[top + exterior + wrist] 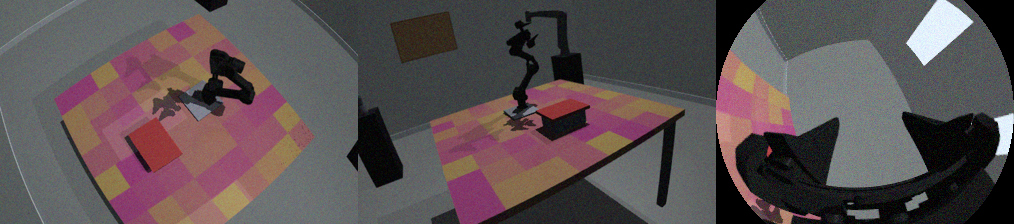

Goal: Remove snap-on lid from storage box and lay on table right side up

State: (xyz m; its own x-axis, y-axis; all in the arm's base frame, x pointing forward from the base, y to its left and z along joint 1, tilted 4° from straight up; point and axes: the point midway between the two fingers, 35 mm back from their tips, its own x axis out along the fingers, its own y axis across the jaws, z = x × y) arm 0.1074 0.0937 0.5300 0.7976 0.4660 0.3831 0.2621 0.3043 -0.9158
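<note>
The storage box (pixel 565 123) is dark and stands near the middle of the chequered table (pixel 237 190) (pixel 493 190). Its red snap-on lid (pixel 154 144) (pixel 562 108) sits closed on top of it. My arm (pixel 220 89) rises from a grey base plate (pixel 200 110) (pixel 512 113) behind the box. My gripper (pixel 531 30) (pixel 870 117) is open and empty. It is held high in the air, far above the table and well away from the lid. The wrist view shows only the two fingers, the floor and wall beyond, bright white panels, and a strip of the table at the left. The box does not show in it.
A dark stand with an overhanging arm (pixel 565 64) rises behind the table's far edge. A dark block (pixel 376 149) stands on the floor at the left. An orange panel (pixel 422 35) hangs on the back wall.
</note>
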